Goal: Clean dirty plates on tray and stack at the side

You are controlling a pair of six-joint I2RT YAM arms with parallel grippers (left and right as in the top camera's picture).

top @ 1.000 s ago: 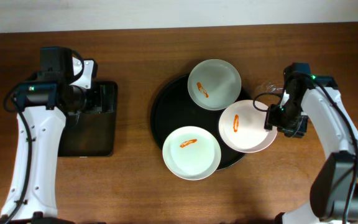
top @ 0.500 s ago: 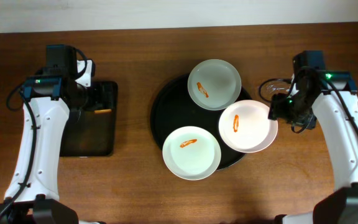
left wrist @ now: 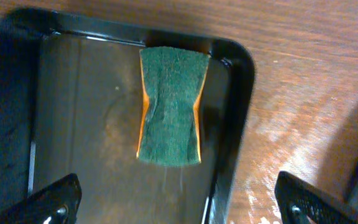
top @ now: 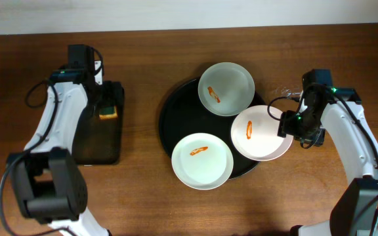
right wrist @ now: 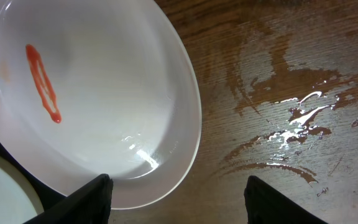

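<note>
Three white plates with orange-red smears lie on the round black tray [top: 176, 124]: one at the back [top: 226, 88], one in front [top: 202, 160], and one at the right [top: 261, 133] overhanging the tray's rim. My right gripper [top: 292, 124] is open at that right plate's outer edge. In the right wrist view the plate's rim [right wrist: 185, 124] runs between the two fingers of the gripper [right wrist: 179, 202], which do not clamp it. My left gripper [top: 104, 98] hangs open over the small rectangular tray, a green-and-orange sponge [left wrist: 169, 106] just ahead of its tips [left wrist: 182, 202].
The rectangular black tray [top: 100, 141] lies at the left and holds the sponge [top: 107, 110] near its back right corner. A wet streak [right wrist: 291, 118] shines on the wooden table right of the plate, also seen from overhead as a wet patch [top: 282, 92].
The left arm has come down lower over the rectangular tray, uncovering part of the sponge. The right gripper opened a little, rose, then came back to the right plate's edge.
</note>
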